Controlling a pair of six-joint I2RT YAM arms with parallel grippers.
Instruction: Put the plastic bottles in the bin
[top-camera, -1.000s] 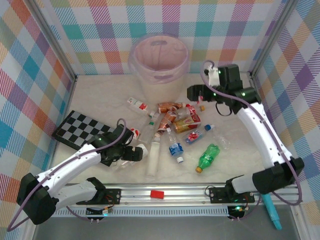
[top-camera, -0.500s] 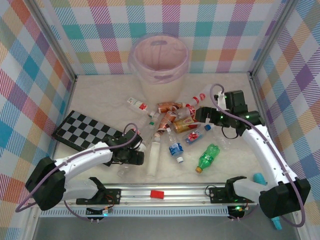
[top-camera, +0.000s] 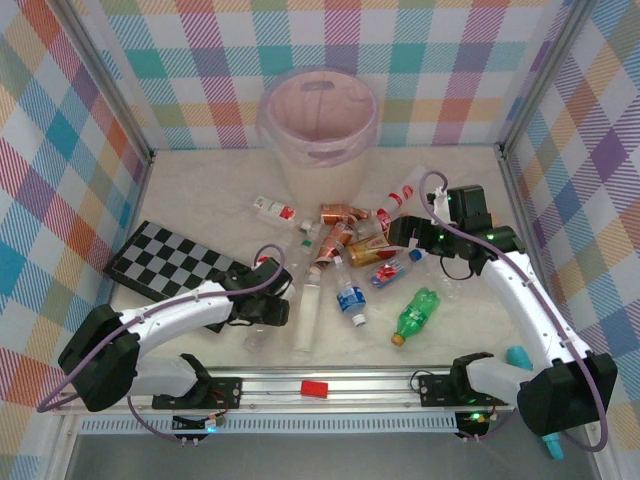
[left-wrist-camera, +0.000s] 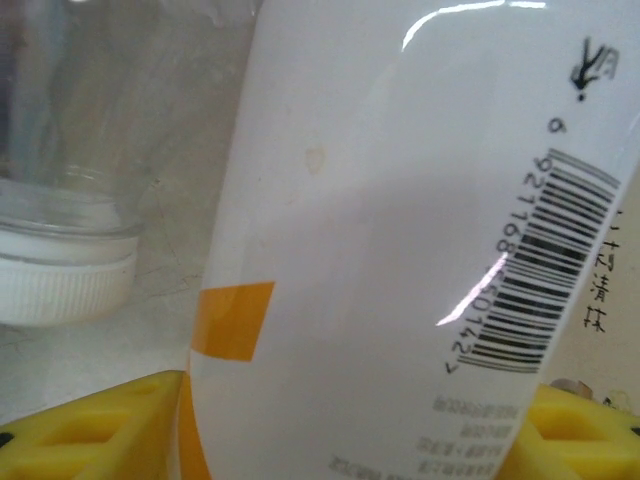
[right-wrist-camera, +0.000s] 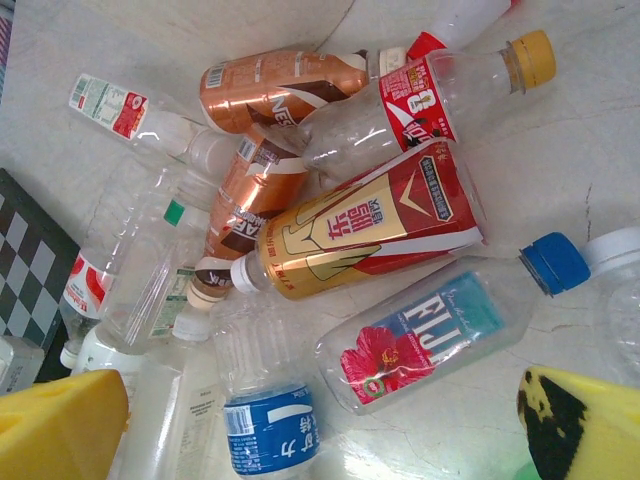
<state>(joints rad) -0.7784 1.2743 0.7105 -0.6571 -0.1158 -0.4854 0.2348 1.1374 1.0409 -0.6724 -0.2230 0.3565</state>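
**Left:** the left gripper (top-camera: 270, 308) sits low on the counter (top-camera: 470, 310), just beside the checkered board (top-camera: 165, 262). Its yellow pads (left-wrist-camera: 90, 430) stand against either side of a white-labelled bottle (left-wrist-camera: 400, 200) lying flat. They already pinch it.

**Centre:** the other plastic bottles (top-camera: 350, 245) lie in a loose heap on the counter, in front of the bin (top-camera: 315, 178).

**Right:** the right gripper (top-camera: 405, 232) hangs over the heap's right edge, fingers (right-wrist-camera: 60, 425) wide apart, holding nothing.

**Handling:** the bottles look empty — light, thin-walled and smooth, so likely to dent and roll. The best hold is probably across the labelled belly, not the tapering neck.

**Views:** the top view places the bin relative to the heap. The left wrist view adds pad contact and a barcode. The right wrist view adds label print — for instance on the blue-capped bottle (right-wrist-camera: 430, 335).
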